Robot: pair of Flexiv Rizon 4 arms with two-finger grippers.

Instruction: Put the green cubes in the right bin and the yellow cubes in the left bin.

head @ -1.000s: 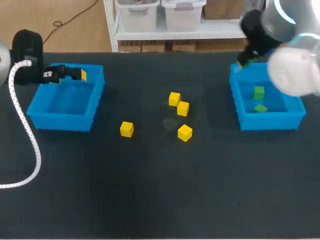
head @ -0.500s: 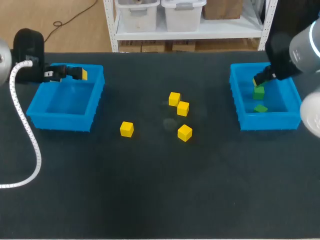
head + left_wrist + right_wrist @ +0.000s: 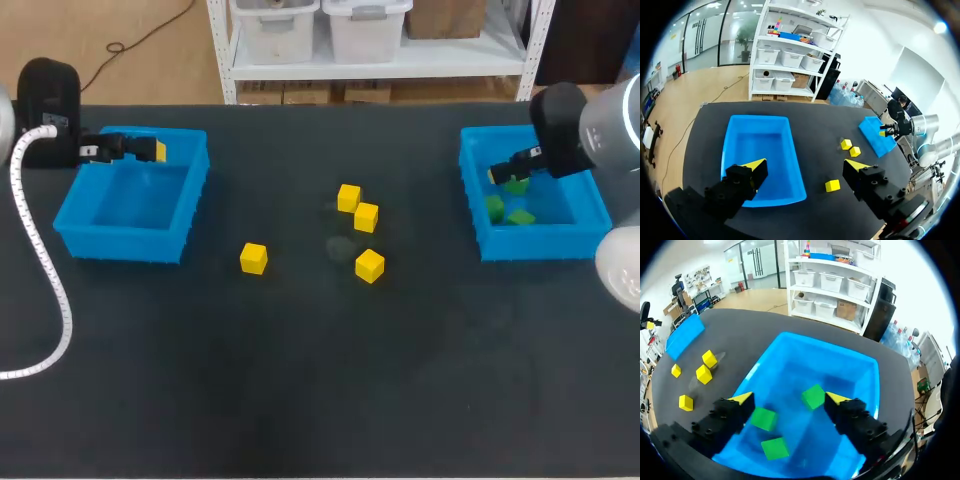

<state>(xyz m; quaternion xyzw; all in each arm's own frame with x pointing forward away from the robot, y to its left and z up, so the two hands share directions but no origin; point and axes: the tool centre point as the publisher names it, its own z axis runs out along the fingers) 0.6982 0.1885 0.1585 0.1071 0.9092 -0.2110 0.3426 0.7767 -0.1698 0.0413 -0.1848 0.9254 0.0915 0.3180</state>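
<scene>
**Green cubes point(image 3: 763, 418) in the right bin point(image 3: 830, 365); yellow cubes point(image 3: 369, 265) on the table point(image 3: 300, 400)**

Three green cubes are seen inside the right bin. Two lie on its floor. The third point(image 3: 813, 396) lies there too, below the fingers of the right gripper point(image 3: 790, 399). That gripper is spread wide above the bin and nothing is held in it.

The left gripper point(image 3: 806, 166) is also spread wide and empty, poised over the left bin point(image 3: 760, 140), in which no cube is seen. Four yellow cubes are on the table between the bins, so the green half is judged done and the yellow half not yet begun.

Trouble is most likely at the middle pair point(image 3: 357, 206), which are set just beside each other. A finger lowered there could push the neighbour away or trap both cubes at once. The bin walls are a second risk: a cube let go over the rim could bounce back out, and a wall could be clipped if a gripper is drawn sideways before it is raised.
</scene>
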